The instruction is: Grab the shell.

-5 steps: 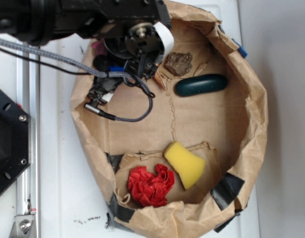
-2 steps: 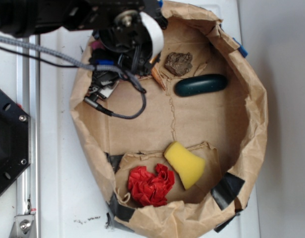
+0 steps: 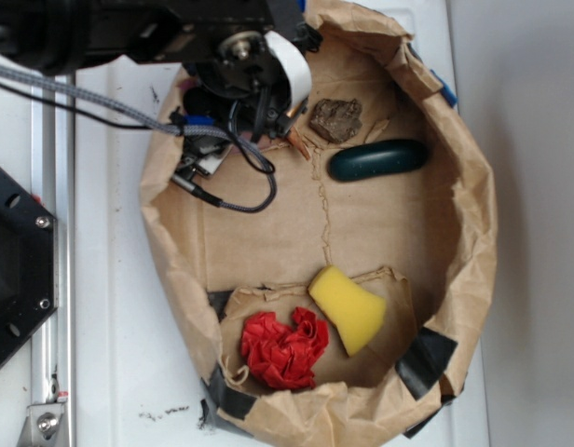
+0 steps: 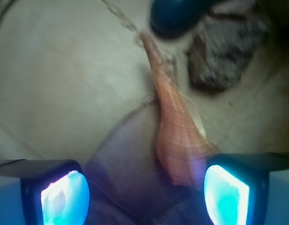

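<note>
- In the wrist view, the gripper (image 4: 145, 190) is seen with its fingers spread wide apart.
- The shell (image 4: 175, 131) is found on the paper floor between the two glowing pads (image 4: 64, 197), its broad end just beside the right-hand one and its thin point directed away.
- No contact can be made out.
- A brown rock (image 4: 224, 56) and a dark green object (image 4: 175, 16) are seen near the tip.

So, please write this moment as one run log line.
phase: approach | pincer: open, above shell | shell: nearer one pad, not gripped | brown rock: beside shell | grab: not yet done
</note>
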### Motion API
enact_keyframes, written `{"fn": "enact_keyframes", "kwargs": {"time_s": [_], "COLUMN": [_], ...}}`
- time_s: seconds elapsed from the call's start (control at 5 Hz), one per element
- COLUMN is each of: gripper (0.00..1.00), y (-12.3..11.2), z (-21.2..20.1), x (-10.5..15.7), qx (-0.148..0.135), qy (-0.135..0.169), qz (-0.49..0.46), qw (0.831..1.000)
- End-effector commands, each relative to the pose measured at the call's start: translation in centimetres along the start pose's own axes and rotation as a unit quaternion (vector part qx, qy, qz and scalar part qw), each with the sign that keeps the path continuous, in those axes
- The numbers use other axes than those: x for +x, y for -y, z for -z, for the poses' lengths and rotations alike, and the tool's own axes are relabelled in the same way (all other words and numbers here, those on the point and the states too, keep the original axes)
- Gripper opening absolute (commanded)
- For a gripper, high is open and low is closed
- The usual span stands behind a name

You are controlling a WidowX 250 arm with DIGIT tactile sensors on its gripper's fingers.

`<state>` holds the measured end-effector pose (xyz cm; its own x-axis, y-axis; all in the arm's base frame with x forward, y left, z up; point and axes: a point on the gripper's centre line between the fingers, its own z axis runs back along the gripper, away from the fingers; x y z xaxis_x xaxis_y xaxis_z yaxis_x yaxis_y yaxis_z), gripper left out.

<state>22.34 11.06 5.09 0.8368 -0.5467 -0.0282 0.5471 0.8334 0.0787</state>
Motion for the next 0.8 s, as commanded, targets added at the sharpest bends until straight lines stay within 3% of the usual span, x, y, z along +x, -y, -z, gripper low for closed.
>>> {"fn": "enact_keyframes", "kwargs": {"time_s": [0.0, 0.6], "gripper": [1.0, 1.0], "y": [-1.8, -2.1], "z": [-1.0, 0.1], "x": [1.1, 1.8], "qx": [0.026, 0.041], "qy": [0.016, 0.012], "qz": [-0.015, -0.016], "qw": [0.999, 0.999]}}
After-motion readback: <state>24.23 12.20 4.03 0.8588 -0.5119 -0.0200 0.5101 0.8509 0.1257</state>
